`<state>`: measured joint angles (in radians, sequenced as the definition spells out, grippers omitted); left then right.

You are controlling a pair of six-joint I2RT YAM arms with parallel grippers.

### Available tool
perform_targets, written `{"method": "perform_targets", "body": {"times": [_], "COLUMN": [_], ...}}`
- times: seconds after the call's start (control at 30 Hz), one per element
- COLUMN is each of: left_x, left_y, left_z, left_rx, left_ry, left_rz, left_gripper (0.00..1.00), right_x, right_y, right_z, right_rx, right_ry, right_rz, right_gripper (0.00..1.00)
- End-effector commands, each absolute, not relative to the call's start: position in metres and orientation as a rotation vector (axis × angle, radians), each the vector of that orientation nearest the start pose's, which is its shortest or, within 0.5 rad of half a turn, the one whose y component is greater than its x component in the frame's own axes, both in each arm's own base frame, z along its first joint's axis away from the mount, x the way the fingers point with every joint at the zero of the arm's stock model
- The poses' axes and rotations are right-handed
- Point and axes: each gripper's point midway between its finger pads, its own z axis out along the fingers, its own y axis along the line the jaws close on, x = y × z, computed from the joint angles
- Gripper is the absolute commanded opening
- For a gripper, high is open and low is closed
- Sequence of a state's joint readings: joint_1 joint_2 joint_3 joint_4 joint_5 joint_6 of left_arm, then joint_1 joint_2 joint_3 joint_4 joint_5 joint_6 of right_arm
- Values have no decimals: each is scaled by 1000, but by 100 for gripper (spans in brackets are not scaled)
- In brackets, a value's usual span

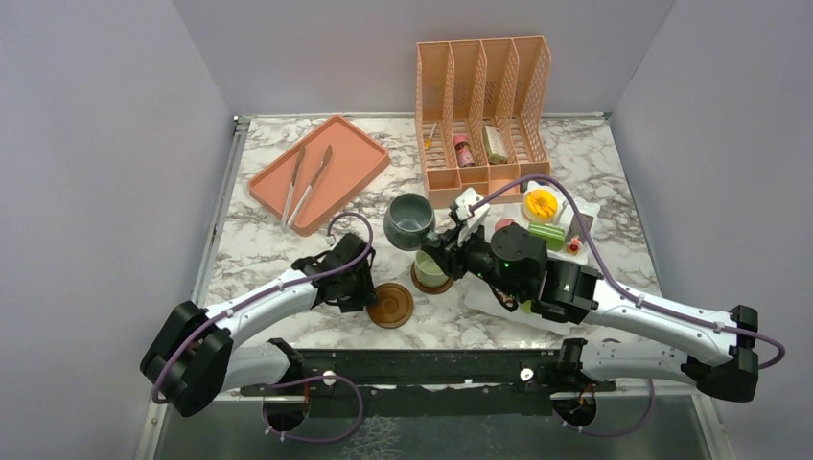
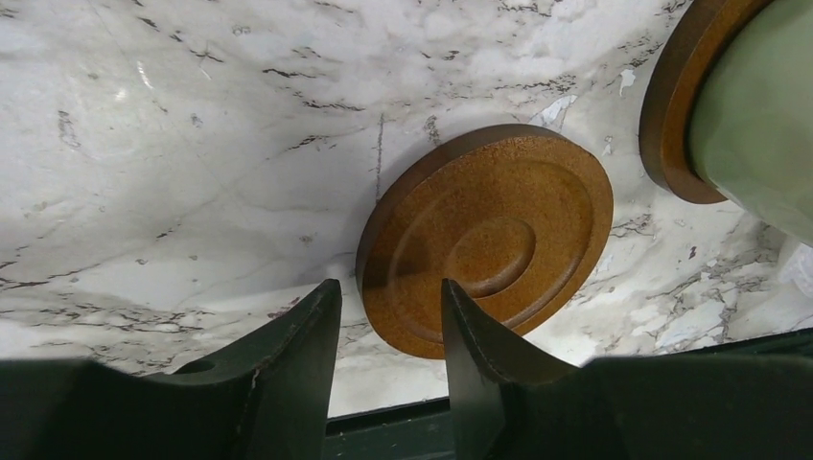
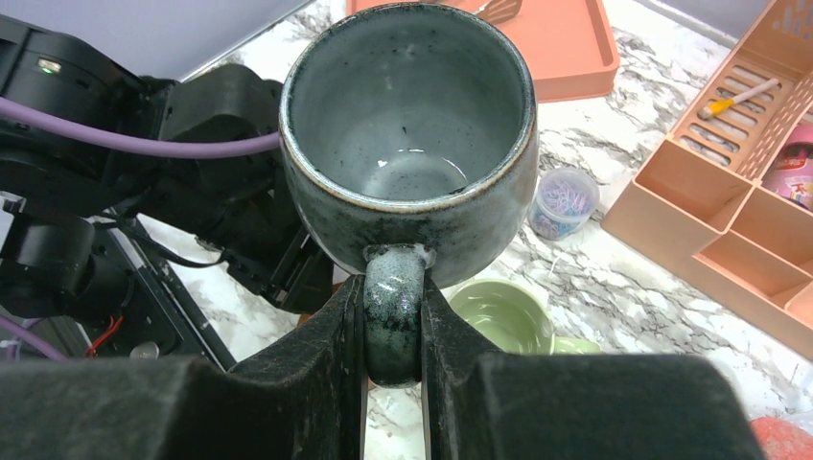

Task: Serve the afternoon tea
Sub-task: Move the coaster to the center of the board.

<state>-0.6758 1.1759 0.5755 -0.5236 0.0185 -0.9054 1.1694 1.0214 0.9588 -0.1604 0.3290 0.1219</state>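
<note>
Marble table (image 1: 259,240): right gripper (image 3: 393,287) was clamped on grey-blue mug (image 3: 407,144) handle, mug aloft. Pale green mug (image 1: 431,268) sat on second coaster (image 2: 671,125). Left gripper (image 2: 388,307) was released, jaws straddling bare coaster (image 2: 499,230) edge.

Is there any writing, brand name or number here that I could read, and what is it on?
No text here can be read.
Label on the pink bottle in the organizer: too blurred.
Print on the pale packet beside it: too small, if any.
The grey-blue mug, green mug, coasters and tray show no marks.
</note>
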Motion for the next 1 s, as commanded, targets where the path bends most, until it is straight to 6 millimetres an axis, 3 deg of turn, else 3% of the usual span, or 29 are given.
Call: {"method": "perform_targets", "body": {"times": [0.0, 0.17, 0.43, 0.77, 0.97], "left_x": [161, 159, 174, 190, 197], "left_y": [-190, -201, -230, -245, -249], "left_z": [26, 18, 32, 32, 36], "left_rx": [-346, -381, -439, -484, -327], "left_ry": [2797, 2809, 2731, 2695, 2684], "left_rz": [-522, -563, -730, -775, -736], "left_gripper": [43, 39, 36, 33, 31], "right_x": [192, 193, 193, 193, 192], "right_y": [300, 298, 291, 284, 282], "right_z": [351, 353, 356, 353, 354], "right_rx": [-555, -547, -525, -516, -515], "right_ry": [1529, 1525, 1514, 1517, 1515], "right_rz": [695, 694, 686, 674, 669], "right_gripper": [1, 1, 1, 1, 1]}}
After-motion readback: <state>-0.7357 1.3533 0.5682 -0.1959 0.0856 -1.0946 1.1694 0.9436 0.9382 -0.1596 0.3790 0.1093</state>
